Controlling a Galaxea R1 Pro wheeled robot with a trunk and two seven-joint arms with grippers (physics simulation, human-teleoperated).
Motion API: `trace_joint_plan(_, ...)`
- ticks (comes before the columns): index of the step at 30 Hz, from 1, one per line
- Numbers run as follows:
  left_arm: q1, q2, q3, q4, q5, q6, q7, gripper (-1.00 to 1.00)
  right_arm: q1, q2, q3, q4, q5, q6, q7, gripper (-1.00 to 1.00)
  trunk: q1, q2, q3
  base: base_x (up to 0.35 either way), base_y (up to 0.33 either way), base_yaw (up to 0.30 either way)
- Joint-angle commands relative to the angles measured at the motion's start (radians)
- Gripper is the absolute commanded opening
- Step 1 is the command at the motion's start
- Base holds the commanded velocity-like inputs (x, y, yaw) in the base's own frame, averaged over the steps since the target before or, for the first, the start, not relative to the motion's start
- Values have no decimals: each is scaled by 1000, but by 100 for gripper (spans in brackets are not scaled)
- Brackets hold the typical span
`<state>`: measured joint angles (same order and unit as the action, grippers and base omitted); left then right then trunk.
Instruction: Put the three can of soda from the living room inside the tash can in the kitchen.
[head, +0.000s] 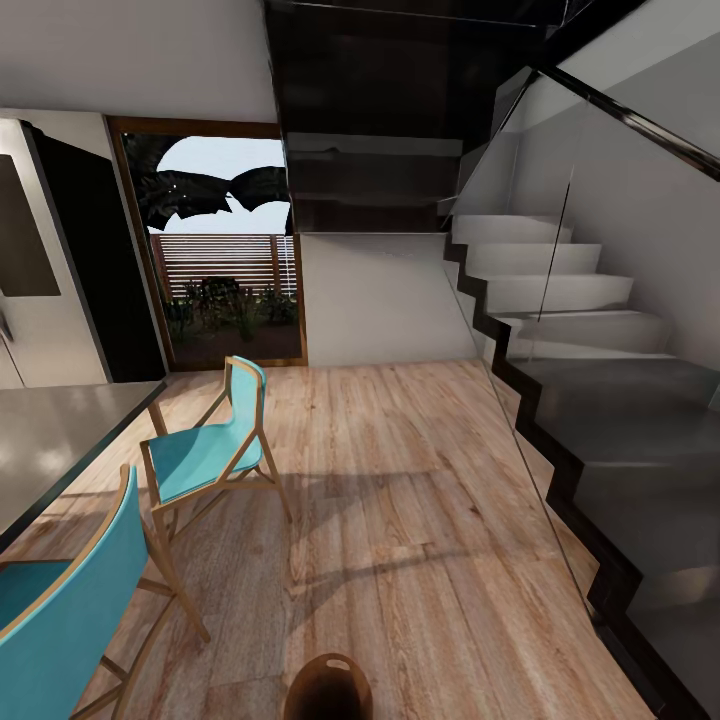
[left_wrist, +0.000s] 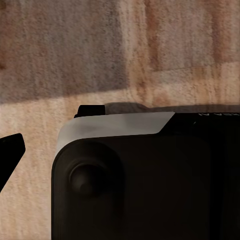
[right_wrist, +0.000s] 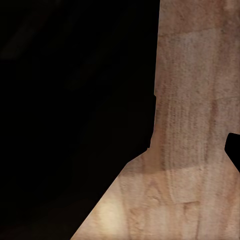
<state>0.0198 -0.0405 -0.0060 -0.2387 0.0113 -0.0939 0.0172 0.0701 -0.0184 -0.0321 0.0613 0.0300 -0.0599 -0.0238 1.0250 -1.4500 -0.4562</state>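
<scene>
The tash can (head: 328, 688), a brown round bin with a slot cut-out near its rim, stands on the wood floor at the bottom edge of the head view, just in front of me. The cans of soda are out of view. In the left wrist view one black fingertip (left_wrist: 11, 149) pokes in beside my dark, white-trimmed body (left_wrist: 145, 175), above the floor. The right wrist view has a black fingertip (right_wrist: 234, 151) at its edge, next to a large dark mass over floorboards. Neither view lets me tell how the jaws stand or whether anything is held.
A grey table (head: 50, 440) with two teal chairs (head: 205, 450) stands at the left. The steel fridge (head: 30, 270) is behind it. A glass-railed staircase (head: 590, 400) runs along the right. A wood-framed glass door (head: 225, 280) lies ahead, with wood floor (head: 400, 520) between.
</scene>
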Motion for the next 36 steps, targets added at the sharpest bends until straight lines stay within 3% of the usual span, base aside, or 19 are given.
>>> trace_joint_plan(1,0,0,0,0,0,0,0,100,0,0,0,0,0,0,0,100,0,0,0,0,0,0)
trace_joint_plan(36,0,0,0,0,0,0,0,100,0,0,0,0,0,0,0,100,0,0,0,0,0,0)
